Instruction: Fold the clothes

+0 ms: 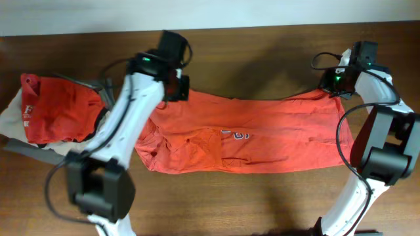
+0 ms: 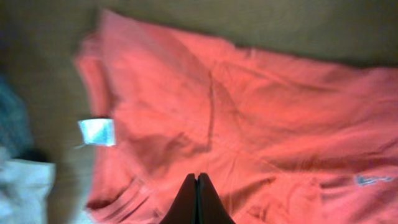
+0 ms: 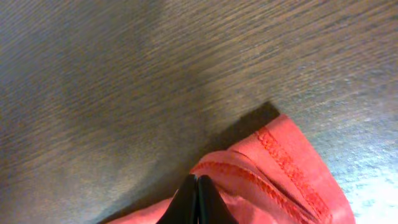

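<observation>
Orange-red T-shirt [image 1: 262, 134] lies spread across mid-frame on the table [image 1: 262, 46]; left end effector [image 2: 198, 177] closed tight at its upper-left edge, right end effector [image 3: 196, 178] pinching the upper-right hem.

We read only a few letters of the print [image 1: 237, 134] on the T-shirt [image 1: 282, 141]; folds hide the rest. In the blurred left wrist view, the white label [image 2: 96, 132] is unreadable.
</observation>
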Action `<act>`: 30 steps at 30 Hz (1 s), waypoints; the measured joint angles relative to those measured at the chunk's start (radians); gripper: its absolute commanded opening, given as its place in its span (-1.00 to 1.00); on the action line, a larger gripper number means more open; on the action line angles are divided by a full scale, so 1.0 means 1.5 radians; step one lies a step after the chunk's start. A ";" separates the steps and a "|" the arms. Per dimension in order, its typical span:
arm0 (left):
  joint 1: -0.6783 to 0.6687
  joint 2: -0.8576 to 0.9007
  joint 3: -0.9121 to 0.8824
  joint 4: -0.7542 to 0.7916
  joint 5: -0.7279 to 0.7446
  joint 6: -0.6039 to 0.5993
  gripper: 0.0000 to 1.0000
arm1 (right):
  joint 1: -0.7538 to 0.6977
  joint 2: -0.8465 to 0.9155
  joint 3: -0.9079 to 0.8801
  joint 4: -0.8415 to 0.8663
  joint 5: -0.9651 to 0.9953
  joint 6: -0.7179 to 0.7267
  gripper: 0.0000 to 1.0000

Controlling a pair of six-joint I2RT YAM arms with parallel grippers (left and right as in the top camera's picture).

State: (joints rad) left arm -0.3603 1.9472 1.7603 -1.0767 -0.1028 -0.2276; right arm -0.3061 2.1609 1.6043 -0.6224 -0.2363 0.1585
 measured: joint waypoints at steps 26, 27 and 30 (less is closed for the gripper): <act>-0.008 0.163 -0.045 0.042 -0.045 -0.001 -0.99 | -0.040 0.036 0.010 -0.004 0.181 0.009 -0.92; -0.007 0.163 -0.045 0.043 -0.045 -0.001 -0.99 | -0.042 0.036 0.012 -0.009 0.170 0.009 -0.92; -0.002 0.163 -0.046 0.046 -0.047 -0.001 -0.99 | -0.046 0.036 0.023 -0.032 0.151 0.009 -0.92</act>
State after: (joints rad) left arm -0.3626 2.1910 1.6920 -1.0084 -0.1730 -0.2295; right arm -0.3748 2.2147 1.6394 -0.6704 -0.0093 0.1715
